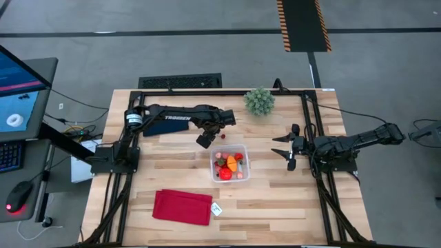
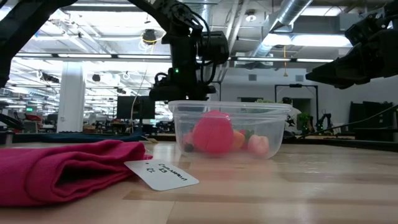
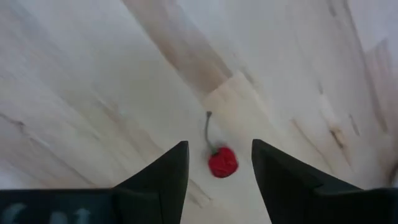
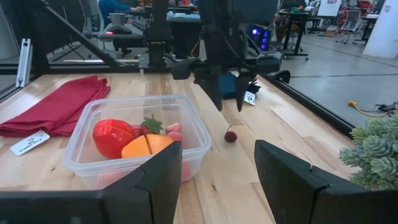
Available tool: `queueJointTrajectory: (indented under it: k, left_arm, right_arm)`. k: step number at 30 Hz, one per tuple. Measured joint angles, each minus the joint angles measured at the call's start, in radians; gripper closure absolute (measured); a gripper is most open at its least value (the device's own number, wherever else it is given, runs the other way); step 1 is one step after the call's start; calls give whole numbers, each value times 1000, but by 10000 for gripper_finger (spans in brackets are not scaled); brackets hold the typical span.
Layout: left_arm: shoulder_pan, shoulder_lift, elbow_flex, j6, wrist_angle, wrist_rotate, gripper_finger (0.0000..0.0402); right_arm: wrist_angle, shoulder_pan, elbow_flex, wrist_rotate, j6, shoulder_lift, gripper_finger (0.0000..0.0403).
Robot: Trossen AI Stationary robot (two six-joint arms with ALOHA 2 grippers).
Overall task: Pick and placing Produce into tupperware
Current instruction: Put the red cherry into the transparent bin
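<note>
The clear tupperware [image 1: 230, 165] sits mid-table on its base, holding several red, pink and orange toy pieces; it also shows in the low view [image 2: 229, 129] and right wrist view [image 4: 134, 140]. One small red cherry [image 3: 222, 162] with a thin stem lies on the wood just beyond the container's far side [image 1: 223, 136], [image 4: 231, 135]. My left gripper [image 3: 219, 155] is open, pointing down above the cherry, a finger on either side of it, apart from it. My right gripper [image 4: 217, 158] is open, level near the table's right side [image 1: 288, 148], facing the container.
A folded red cloth [image 1: 182, 207] with a white tag [image 1: 216, 209] lies toward the near edge. A navy cloth [image 1: 165, 125] lies under the left arm. The green spiky plant ball [image 1: 259, 101] stands at the far edge. Bare wood lies right of the container.
</note>
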Motion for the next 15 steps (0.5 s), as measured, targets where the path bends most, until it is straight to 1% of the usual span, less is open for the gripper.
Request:
queueJointTrajectory:
  k: [2,6,15]
  left_arm:
    - [8,0,0,10,4,8,236]
    - [14,48,-2,15,12,42,236]
    - [14,110,5,18,97,81,236]
  right_arm:
    - [0,0,0,0,0,0,179]
    - [0,0,0,0,0,0,179]
    - [4,0,0,0,0,15,179]
